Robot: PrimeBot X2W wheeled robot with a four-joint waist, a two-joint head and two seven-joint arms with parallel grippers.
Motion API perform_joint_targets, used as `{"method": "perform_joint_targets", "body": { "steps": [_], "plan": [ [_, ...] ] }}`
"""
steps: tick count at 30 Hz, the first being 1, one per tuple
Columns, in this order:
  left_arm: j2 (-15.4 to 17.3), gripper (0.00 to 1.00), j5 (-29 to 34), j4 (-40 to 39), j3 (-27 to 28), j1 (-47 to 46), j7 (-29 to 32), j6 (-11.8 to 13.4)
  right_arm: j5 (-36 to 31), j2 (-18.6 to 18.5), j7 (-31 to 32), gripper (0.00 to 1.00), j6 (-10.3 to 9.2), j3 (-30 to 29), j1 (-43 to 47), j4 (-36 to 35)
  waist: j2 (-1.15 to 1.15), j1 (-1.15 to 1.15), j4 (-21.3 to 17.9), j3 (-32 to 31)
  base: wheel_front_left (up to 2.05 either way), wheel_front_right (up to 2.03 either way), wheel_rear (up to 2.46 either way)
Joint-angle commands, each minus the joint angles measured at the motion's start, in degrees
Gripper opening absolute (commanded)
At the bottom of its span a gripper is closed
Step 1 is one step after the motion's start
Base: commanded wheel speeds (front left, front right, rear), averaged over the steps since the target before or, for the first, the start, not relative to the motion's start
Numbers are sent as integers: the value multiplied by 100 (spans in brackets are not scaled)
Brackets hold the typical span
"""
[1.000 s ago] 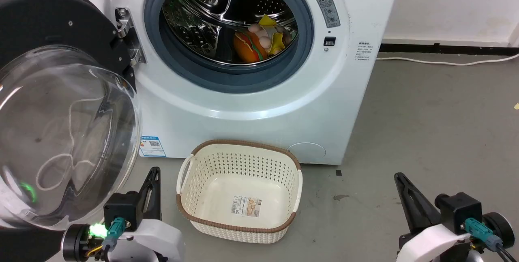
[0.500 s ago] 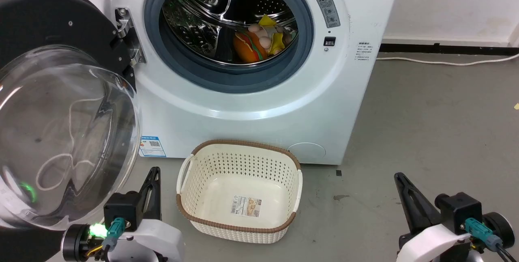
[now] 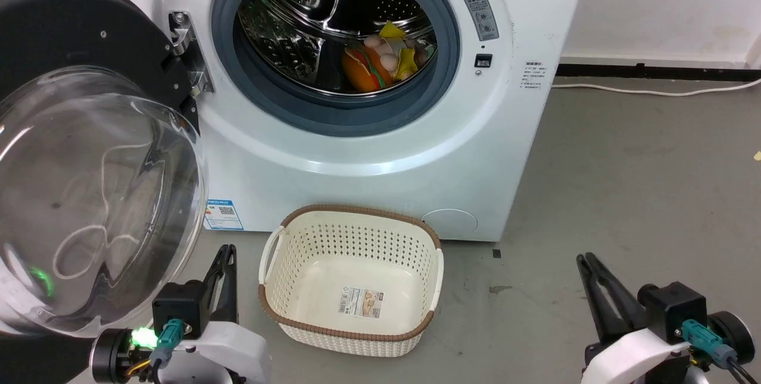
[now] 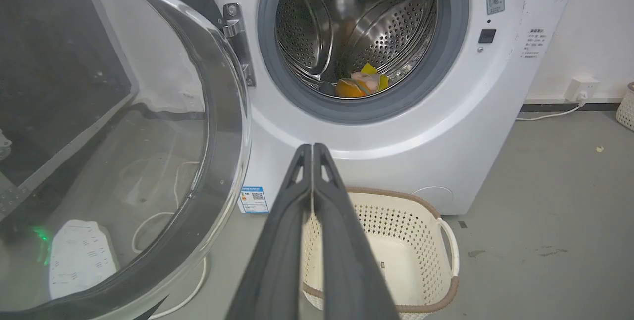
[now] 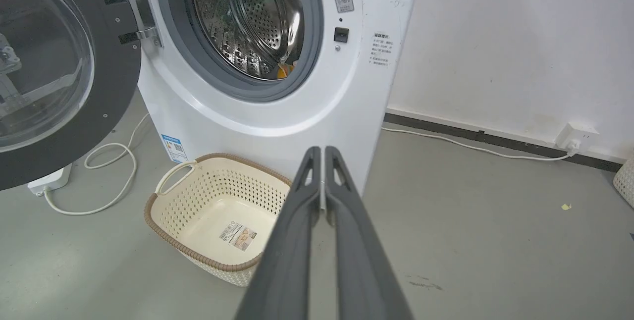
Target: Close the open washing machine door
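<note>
Open washing machine door [image 3: 89, 152] at frame left, just above left tool [image 3: 228, 249], pinched closed, empty; left arm nearer; right tool [image 3: 585, 258] narrow too.

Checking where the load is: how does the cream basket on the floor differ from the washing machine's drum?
Material: the basket is cream with a brown rim; the drum is shiny steel. Contents: the basket holds just a label, the drum holds orange and yellow items. Pose: the basket opens upward on the floor, the drum faces forward in the washing machine. Both are perforated.
</note>
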Motion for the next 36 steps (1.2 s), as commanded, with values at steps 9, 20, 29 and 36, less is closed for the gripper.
{"method": "perform_joint_targets", "body": {
  "steps": [9,20,29,36],
  "plan": [
    [0,100,-7,-7,-36,-9,-67,-9,92,1,-66,100,0,-37,14,7,0,0,8,0,0,0,0],
    [1,100,-21,-21,-102,-6,-186,-31,164,2,-185,100,1,-39,52,6,0,0,106,-18,0,0,0],
    [9,100,-29,-42,-151,-2,-293,-54,231,4,-292,100,1,3,104,-34,0,0,364,-52,0,0,0],
    [33,100,-38,-62,-166,33,-377,-67,288,5,-376,100,1,68,140,-34,0,0,669,-84,0,0,0]
  ]
}}
